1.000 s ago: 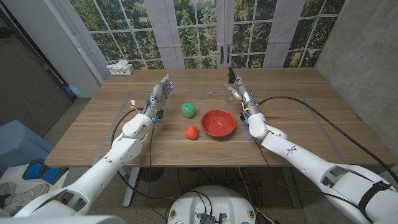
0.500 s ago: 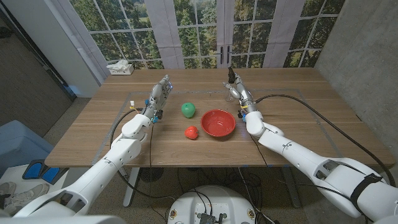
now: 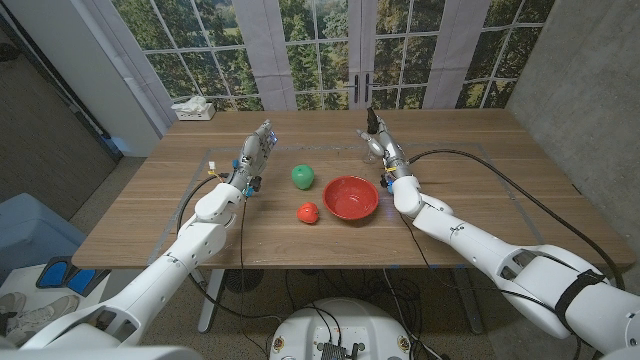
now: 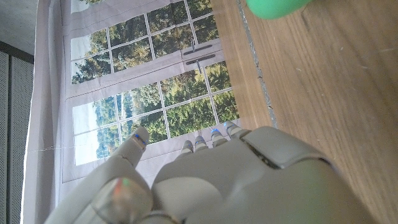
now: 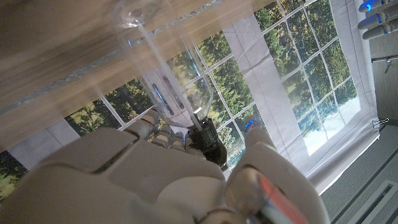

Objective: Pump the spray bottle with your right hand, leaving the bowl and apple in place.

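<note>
Bottle (image 3: pixel 372 140) stands upright at the table's far side, right hand (image 3: pixel 385 152) open beside its clear body, black pump head above the fingers.

A cloth printed with windows (image 3: pixel 320 50) hangs behind the counter (image 3: pixel 150 215); head view evenly lit, sharp, shadows soft, straight lines bowed toward the edges. Right wrist view: counter streaked with blur, clear spray bottle (image 5: pixel 177 93) soft, bright panes behind, right hand (image 5: pixel 155 180) out of focus. Left wrist view: left hand (image 4: pixel 217 180) close and soft, wood grain crisp.

left hand (image 4: pixel 205 180) — green apple (image 4: pixel 273 6), table (image 4: pixel 323 81)
</note>
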You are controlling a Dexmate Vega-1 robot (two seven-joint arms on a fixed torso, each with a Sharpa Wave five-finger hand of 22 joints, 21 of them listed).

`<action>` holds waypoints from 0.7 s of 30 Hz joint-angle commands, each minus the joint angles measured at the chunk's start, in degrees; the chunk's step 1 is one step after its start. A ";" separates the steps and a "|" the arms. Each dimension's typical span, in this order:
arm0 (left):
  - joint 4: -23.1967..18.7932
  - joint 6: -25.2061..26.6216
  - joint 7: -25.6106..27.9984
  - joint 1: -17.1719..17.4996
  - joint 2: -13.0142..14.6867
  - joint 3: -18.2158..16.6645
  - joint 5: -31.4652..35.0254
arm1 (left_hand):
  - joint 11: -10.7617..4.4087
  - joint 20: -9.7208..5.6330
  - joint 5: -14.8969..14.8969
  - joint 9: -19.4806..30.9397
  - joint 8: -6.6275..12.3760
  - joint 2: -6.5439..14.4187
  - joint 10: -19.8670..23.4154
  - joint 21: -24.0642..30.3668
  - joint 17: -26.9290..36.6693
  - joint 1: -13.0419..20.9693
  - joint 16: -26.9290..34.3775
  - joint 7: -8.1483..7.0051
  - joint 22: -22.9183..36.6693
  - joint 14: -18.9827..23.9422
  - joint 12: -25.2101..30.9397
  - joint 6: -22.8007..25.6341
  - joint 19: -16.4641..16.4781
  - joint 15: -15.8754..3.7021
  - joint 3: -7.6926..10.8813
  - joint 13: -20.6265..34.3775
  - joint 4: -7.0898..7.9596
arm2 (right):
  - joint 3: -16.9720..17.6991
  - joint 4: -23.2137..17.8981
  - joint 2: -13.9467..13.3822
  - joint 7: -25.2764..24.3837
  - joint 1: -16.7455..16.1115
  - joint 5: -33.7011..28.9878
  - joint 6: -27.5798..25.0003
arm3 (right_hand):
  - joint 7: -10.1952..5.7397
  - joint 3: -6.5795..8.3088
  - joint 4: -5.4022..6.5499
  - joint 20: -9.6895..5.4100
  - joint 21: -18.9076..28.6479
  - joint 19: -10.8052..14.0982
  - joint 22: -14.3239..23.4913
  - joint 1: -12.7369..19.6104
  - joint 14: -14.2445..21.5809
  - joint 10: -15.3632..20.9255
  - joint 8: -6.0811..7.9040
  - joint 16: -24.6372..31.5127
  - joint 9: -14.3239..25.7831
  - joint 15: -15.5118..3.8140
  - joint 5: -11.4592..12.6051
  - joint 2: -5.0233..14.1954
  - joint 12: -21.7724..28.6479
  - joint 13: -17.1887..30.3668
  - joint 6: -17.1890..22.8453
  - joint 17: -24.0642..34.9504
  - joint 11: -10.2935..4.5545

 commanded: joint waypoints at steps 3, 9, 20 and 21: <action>-0.67 0.19 0.21 0.32 0.34 -0.14 0.01 | 0.34 -5.43 0.12 0.28 0.24 3.97 -5.51 0.05 0.19 0.56 0.18 0.16 0.11 -8.40 0.40 -0.93 -1.63 -4.60 0.20 0.11 -0.26 | -0.99 4.50 1.79 0.77 2.42 1.14 2.05 | -0.21 0.08 -0.26 -0.16 0.02 -0.09 0.15 0.72 -0.12 -0.49 0.14 0.38 0.31 -0.15 -0.04 0.11 0.41 0.13 0.03 0.08 0.04; -0.97 0.25 0.54 0.52 0.41 -0.20 0.09 | 0.35 -5.43 0.12 0.28 0.24 3.99 -5.52 0.04 0.20 0.57 0.19 0.15 0.11 -8.38 0.39 -0.93 -1.62 -4.63 0.18 0.11 -0.29 | -1.34 6.53 2.55 0.88 3.29 1.67 2.99 | -0.26 0.02 -0.30 -0.13 0.03 -0.07 0.15 0.75 -0.09 -0.52 0.16 0.43 0.31 -0.10 -0.05 0.10 0.42 0.13 0.10 0.09 0.03; -0.89 0.57 0.36 0.24 0.37 -0.11 -0.04 | 0.46 -5.31 0.11 0.29 0.29 3.94 -5.41 0.07 0.19 0.61 0.21 0.24 0.11 -8.24 0.43 -0.78 -1.52 -4.53 0.12 0.11 -0.40 | -0.97 14.97 5.54 1.86 6.02 5.36 7.45 | -0.30 -0.22 -0.40 1.08 0.38 0.83 0.20 0.84 0.94 -0.04 0.40 0.99 0.36 0.75 -0.11 0.08 0.72 0.22 0.87 0.28 0.17; -0.84 0.64 0.23 0.16 0.43 -0.07 -0.02 | 0.48 -5.33 0.11 0.29 0.29 3.94 -5.40 0.07 0.19 0.61 0.21 0.24 0.11 -8.25 0.43 -0.79 -1.51 -4.54 0.12 0.11 -0.41 | -0.89 14.84 5.44 2.55 6.08 5.83 7.28 | -0.27 -0.27 -0.38 1.29 0.44 1.00 0.21 0.81 1.28 0.02 0.39 1.17 0.37 1.00 -0.12 0.08 0.76 0.24 0.85 0.36 0.28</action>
